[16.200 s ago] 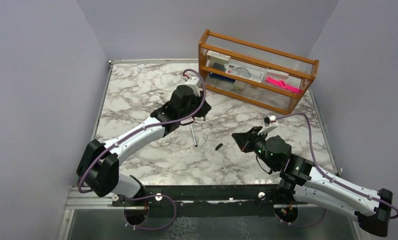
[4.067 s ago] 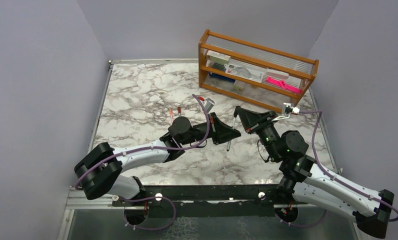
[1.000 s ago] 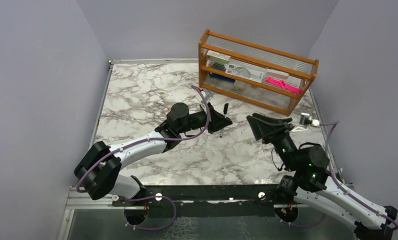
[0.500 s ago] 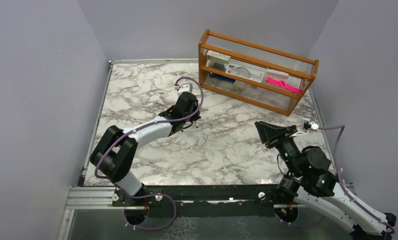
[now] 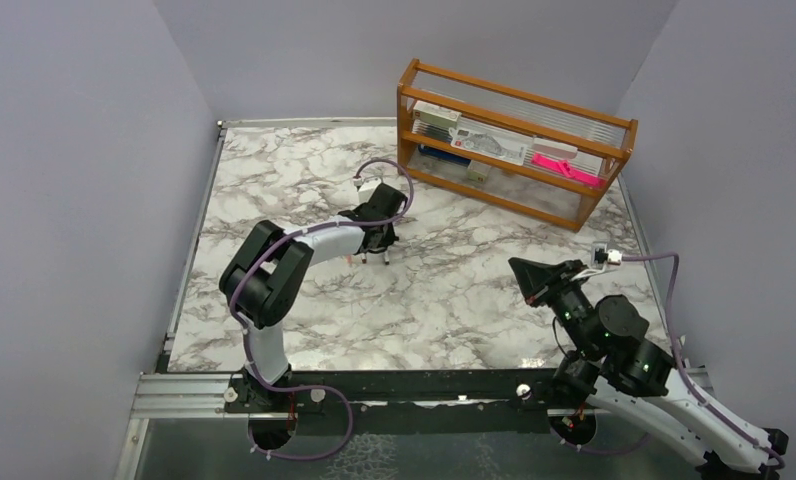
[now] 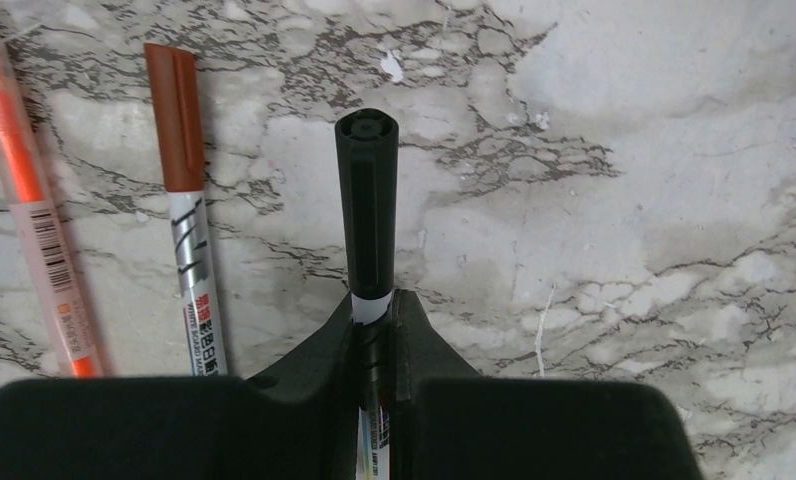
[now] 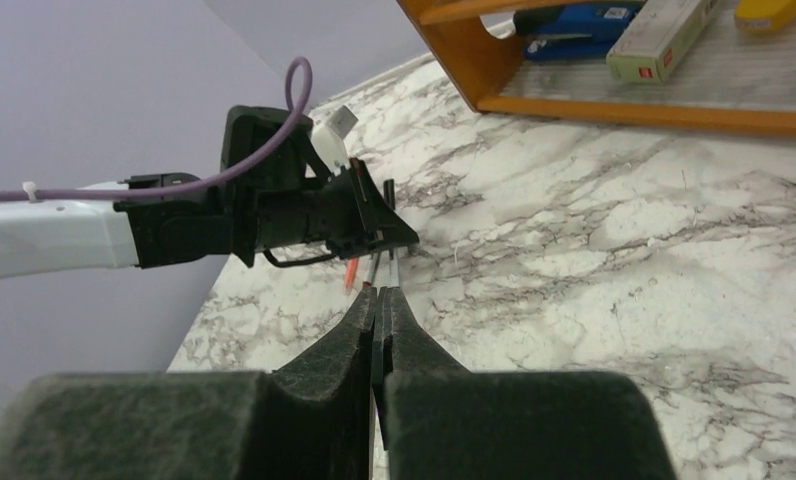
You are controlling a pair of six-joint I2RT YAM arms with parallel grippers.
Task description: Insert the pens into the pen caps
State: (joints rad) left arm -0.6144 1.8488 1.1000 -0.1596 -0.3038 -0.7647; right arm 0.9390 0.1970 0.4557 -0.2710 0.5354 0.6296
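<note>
The counter [image 5: 454, 300] is white marble with grey-brown veins. It is framed by a thin metal edge, with a dark rail [image 5: 404, 385] along the 6 o'clock side where the arms are bolted. Plain lavender-grey walls [image 5: 74, 200] close it in on three sides. At 1 o'clock a wooden rack [image 5: 519, 122] with clear ribbed shelves holds small boxes and a pink strip [image 5: 566, 168].

The left gripper [image 6: 374, 305] is just 11 o'clock of the counter's centre, clamped on a silver pen [image 6: 372, 440] that wears a black cap [image 6: 366, 200] pointing to 12 o'clock in the wrist view. Whether it touches the marble cannot be told.

On the counter at 9 o'clock of the black cap lies a second silver pen [image 6: 196, 300] fitted with a dark red cap [image 6: 177, 115]. Beyond it, also at 9 o'clock, lies an orange pen [image 6: 36, 230], nearly parallel.

The right gripper [image 7: 376, 300] hangs at 4 o'clock, well apart from the pens, with its fingers pressed together and nothing visible between them.
</note>
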